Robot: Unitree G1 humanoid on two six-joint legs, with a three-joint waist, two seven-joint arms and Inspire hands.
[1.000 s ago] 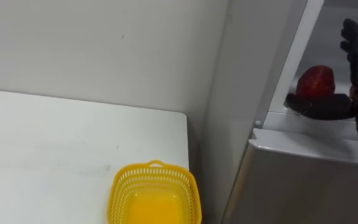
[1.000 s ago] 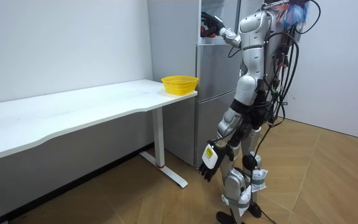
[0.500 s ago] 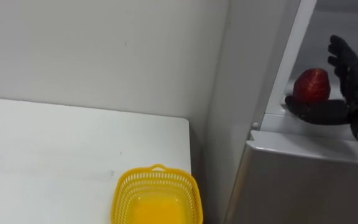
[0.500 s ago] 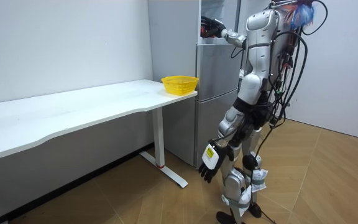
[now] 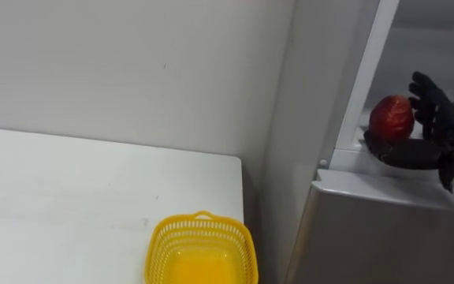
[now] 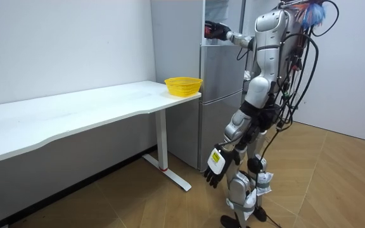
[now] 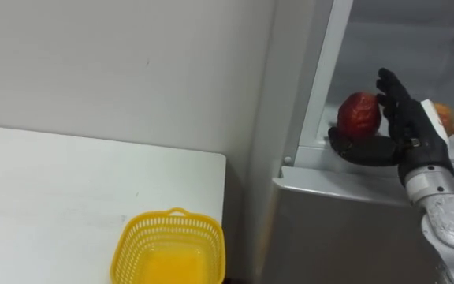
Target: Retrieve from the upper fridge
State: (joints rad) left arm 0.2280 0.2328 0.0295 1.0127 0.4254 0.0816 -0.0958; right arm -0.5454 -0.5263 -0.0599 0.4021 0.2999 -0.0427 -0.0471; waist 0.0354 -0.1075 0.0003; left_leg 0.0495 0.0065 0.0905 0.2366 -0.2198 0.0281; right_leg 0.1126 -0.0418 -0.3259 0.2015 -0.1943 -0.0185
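Observation:
A red round fruit (image 5: 391, 117) sits at the front edge of the open upper fridge compartment (image 5: 345, 102). My right hand (image 5: 436, 118) reaches in from the right. Its thumb lies stretched out under the front of the fruit and its nearly straight fingers (image 7: 396, 95) stand against the fruit's right side, not curled round it. An orange fruit (image 7: 446, 118) peeks out behind the hand. In the room view I stand facing the fridge (image 6: 217, 95) with the right hand (image 6: 213, 30) raised into it, while my left hand (image 6: 213, 166) hangs by my thigh with relaxed fingers.
A yellow mesh basket (image 5: 202, 251) stands at the corner of the white table (image 5: 69, 197), just left of the fridge. The grey lower fridge door (image 5: 385, 229) is closed below the hand. A white wall runs behind the table.
My right hand has come down and left, bringing its fingers from well clear of the red fruit up against its side. The eye view has shifted slightly.

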